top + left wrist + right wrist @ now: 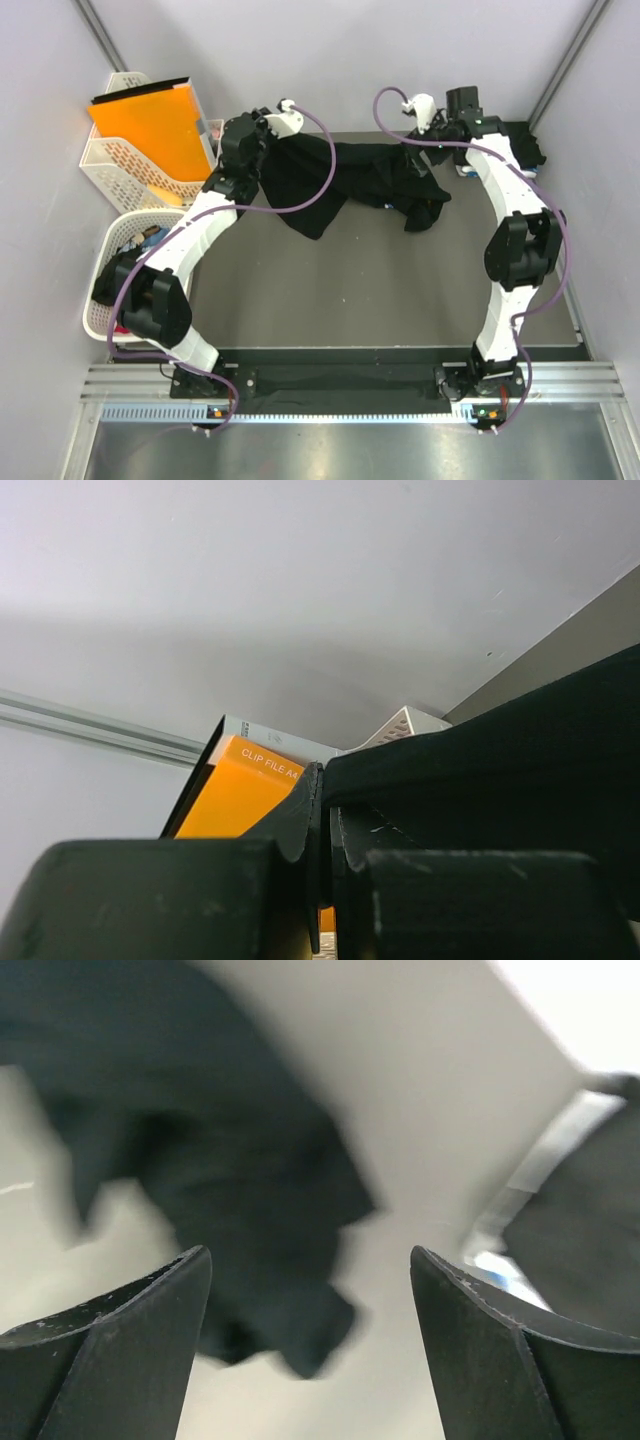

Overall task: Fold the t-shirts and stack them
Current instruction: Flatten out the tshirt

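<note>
Tabletop (380,290) grey (walls (350,60) pale); left gripper (322,800) clamps black t-shirt (300,180), right gripper (308,1265) gapes.

The soft short-sleeved cloth t-shirt (340,170) is black with a small white-and-blue patch. The flat bench (380,290) beneath it is a dull, dark grey-brown. The flat plastic folder (150,125) is bright orange with a black top edge and small white lettering on its face. The lattice plastic basket (100,165) around it is white. The second lattice basket (100,300) is white too, with bits of blue and red showing inside. The two arms (200,225) have white shells and black joints, and their cables (327,150) are purple. The left pincer (325,820) and right pincer (308,1290) are matte black. The walls (400,50) are pale grey.
</note>
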Motion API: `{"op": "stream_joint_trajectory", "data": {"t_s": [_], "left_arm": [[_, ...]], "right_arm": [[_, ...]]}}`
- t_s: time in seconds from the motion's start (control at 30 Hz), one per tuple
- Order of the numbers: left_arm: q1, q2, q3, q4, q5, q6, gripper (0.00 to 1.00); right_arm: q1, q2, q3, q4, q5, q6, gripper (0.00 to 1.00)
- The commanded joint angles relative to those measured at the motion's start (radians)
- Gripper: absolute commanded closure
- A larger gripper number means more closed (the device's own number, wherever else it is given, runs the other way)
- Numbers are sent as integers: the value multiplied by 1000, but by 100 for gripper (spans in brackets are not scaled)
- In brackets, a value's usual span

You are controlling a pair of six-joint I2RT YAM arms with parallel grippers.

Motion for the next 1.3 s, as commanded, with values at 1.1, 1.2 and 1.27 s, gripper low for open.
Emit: {"op": "stream_joint_trajectory", "data": {"t_s": [1.1, 1.2, 1.27], "left_arm": [[-27, -19, 43, 30, -52, 17, 100], [-27, -7, 52, 34, -51, 19, 100], [-27, 1, 60, 36, -49, 19, 100]], "right_arm": [[174, 26, -185, 97, -266, 163, 35], [181, 30, -200, 113, -253, 167, 41], [184, 35, -212, 130, -234, 174, 49]]}}
